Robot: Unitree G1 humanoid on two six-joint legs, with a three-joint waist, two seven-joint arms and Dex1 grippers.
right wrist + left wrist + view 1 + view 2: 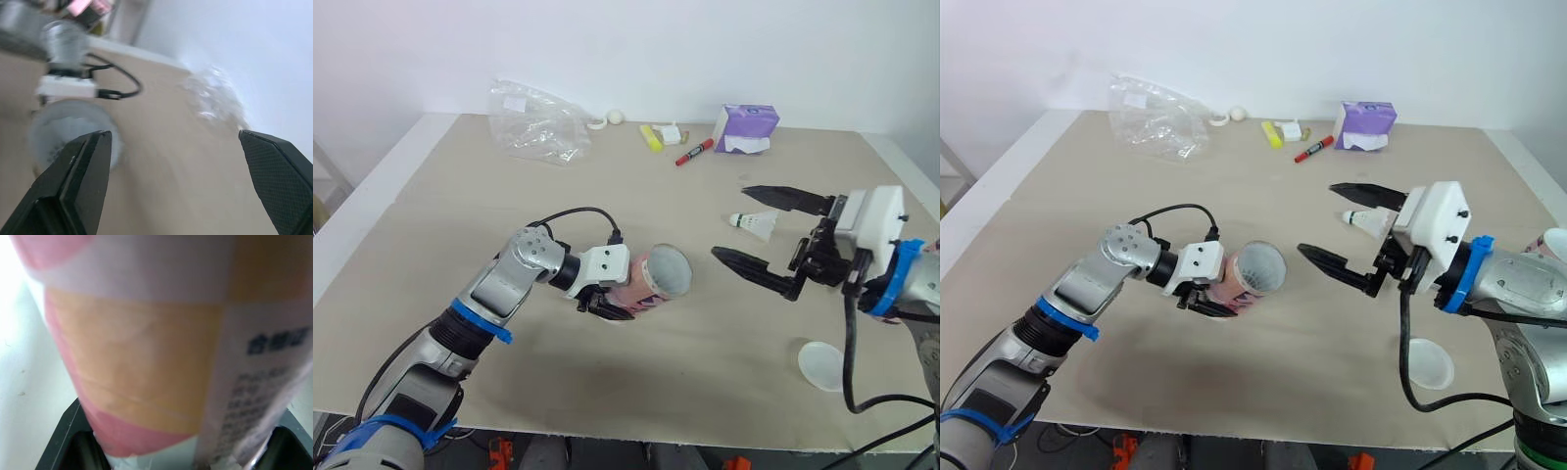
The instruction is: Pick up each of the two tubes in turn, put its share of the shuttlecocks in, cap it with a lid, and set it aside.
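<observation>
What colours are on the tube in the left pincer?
Pink, orange and white tube; left wrist view.

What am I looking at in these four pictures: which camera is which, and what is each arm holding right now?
This is a two-armed humanoid robot, and each arm ends in a gripper with two black fingers. The two wide pictures come from the stereo camera on its head, looking down over a table. The other two come from cameras on the wrists, looking along each gripper's fingers.

The left gripper is shut on a pink and orange tube, held on its side with the open mouth towards the other arm. The left wrist view shows that tube close up. The right gripper is open and holds nothing. A shuttlecock lies just beyond it.

A white lid lies near the front edge. At the back are a plastic bag, a purple tissue pack and a red marker.
</observation>
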